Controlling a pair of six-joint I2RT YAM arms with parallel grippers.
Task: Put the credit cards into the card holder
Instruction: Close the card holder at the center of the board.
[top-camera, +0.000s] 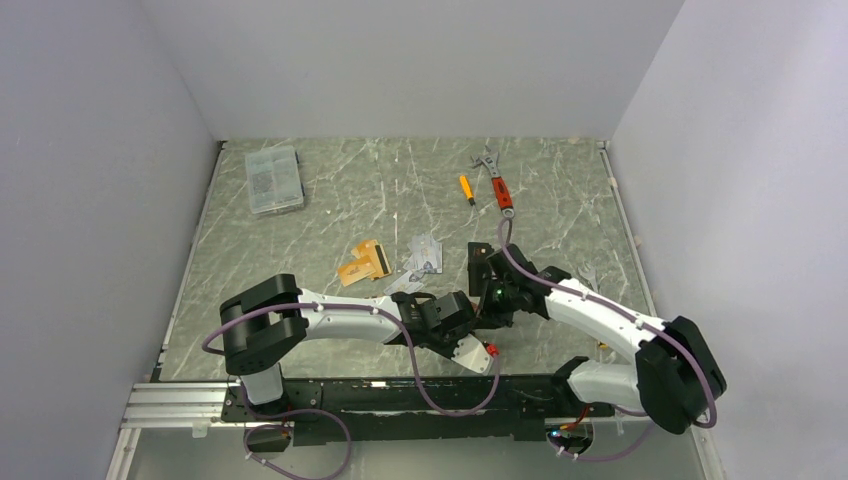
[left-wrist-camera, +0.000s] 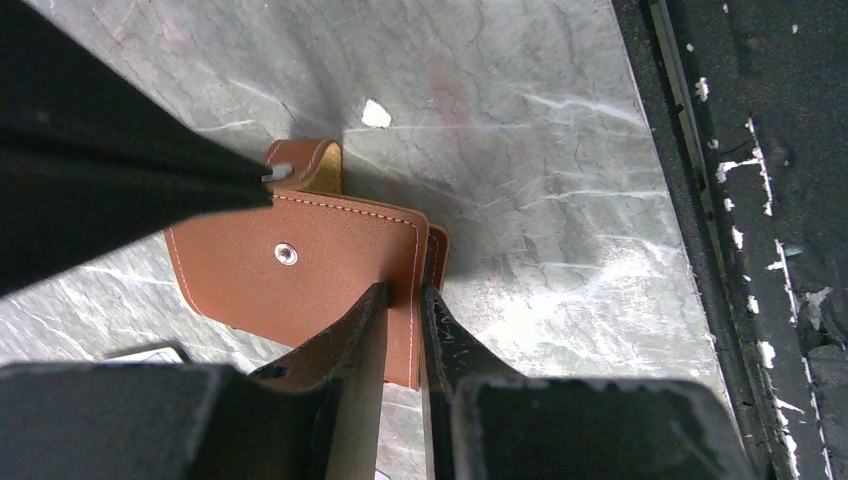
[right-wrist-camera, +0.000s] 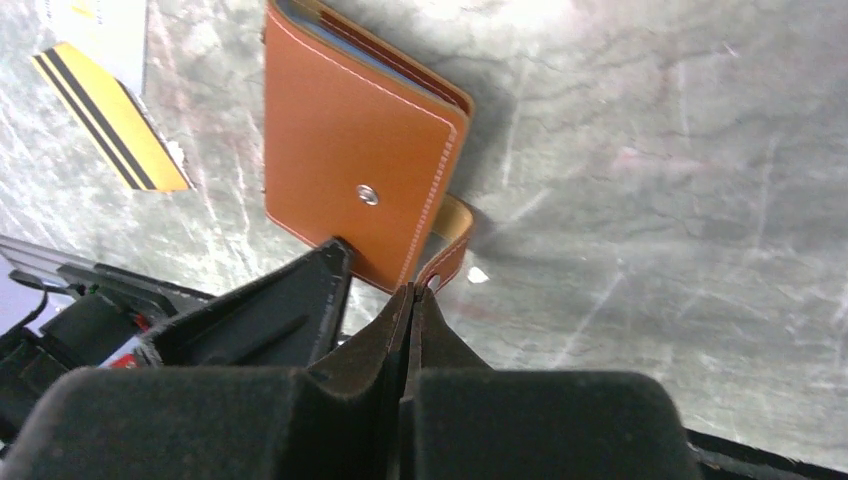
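The tan-brown card holder (left-wrist-camera: 300, 270) lies closed on the marble table, snap stud up; it also shows in the right wrist view (right-wrist-camera: 350, 130). My left gripper (left-wrist-camera: 403, 290) is closing on the edge of its top cover. My right gripper (right-wrist-camera: 410, 292) is shut on its snap tab (right-wrist-camera: 455, 235). In the top view both grippers (top-camera: 468, 318) (top-camera: 487, 290) meet over it and hide it. Orange-gold credit cards (top-camera: 363, 263) and silver-grey ones (top-camera: 425, 255) lie apart, farther back on the table. A gold card with black stripes (right-wrist-camera: 110, 120) lies beside the holder.
A clear plastic box (top-camera: 273, 180) stands at the back left. An orange screwdriver (top-camera: 466, 188) and a red-handled wrench (top-camera: 497, 182) lie at the back. The black base rail (left-wrist-camera: 750, 250) runs along the near table edge, close to the holder.
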